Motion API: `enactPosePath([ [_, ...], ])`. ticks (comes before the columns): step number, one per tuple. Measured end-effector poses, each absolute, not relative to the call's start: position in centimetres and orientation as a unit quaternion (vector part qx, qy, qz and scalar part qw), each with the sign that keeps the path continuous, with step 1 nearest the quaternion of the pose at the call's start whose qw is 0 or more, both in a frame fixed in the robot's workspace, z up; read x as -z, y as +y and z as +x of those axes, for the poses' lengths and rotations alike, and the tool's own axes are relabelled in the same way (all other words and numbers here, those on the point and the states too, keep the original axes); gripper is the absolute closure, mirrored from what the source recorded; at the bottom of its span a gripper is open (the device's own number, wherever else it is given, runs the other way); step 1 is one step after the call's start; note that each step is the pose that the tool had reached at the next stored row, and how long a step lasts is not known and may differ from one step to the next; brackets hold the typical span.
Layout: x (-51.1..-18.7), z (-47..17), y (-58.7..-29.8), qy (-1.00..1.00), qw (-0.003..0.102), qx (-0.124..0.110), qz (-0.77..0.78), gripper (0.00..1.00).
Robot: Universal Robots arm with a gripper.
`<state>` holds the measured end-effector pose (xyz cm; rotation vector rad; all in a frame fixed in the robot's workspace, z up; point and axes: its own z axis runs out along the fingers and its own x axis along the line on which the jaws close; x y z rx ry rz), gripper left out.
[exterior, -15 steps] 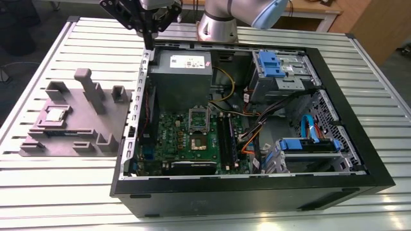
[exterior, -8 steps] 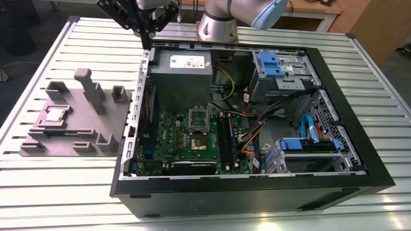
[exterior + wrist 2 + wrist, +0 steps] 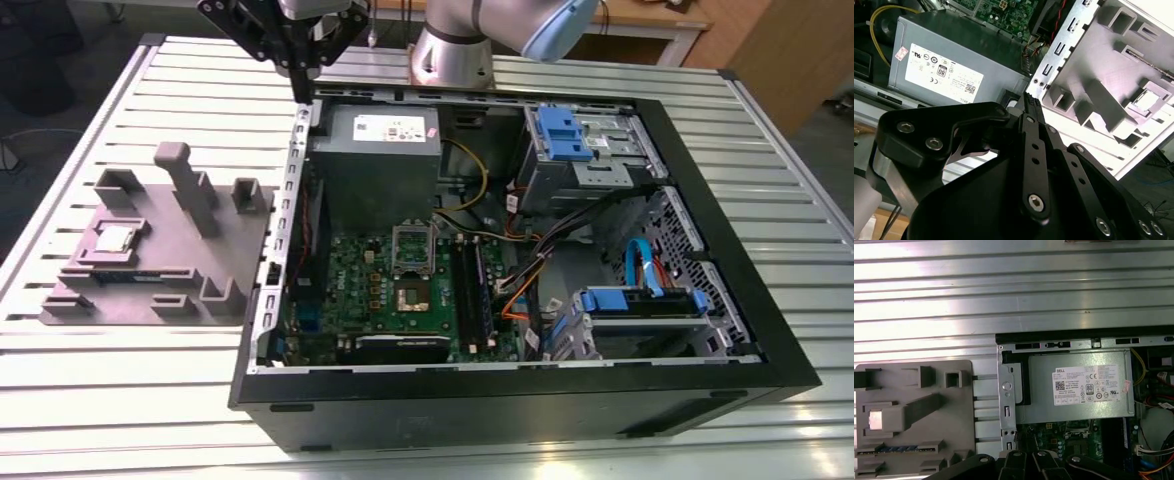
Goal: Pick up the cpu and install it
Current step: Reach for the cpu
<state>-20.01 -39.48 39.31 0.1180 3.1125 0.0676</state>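
The cpu is a small silvery square lying flat in a recess of the grey fixture block, on the exterior view's left of the computer case. It also shows as a bright square in both wrist views, cpu and cpu. My black gripper hangs above the case's far left corner, well away from the cpu. Its fingers are shut together with nothing between them. On the green motherboard the socket lies uncovered, its silver frame tipped up.
The open black case lies on a slatted metal table. Inside are a grey power supply box with a white label, blue drive brackets and loose cables. The fixture block has upright posts.
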Motion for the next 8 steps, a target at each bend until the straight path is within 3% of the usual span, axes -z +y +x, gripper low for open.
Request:
enactPosePath([
  [8,-39.31,-20.24,-39.49,0.999,0.013,-0.022,0.038,0.9],
])
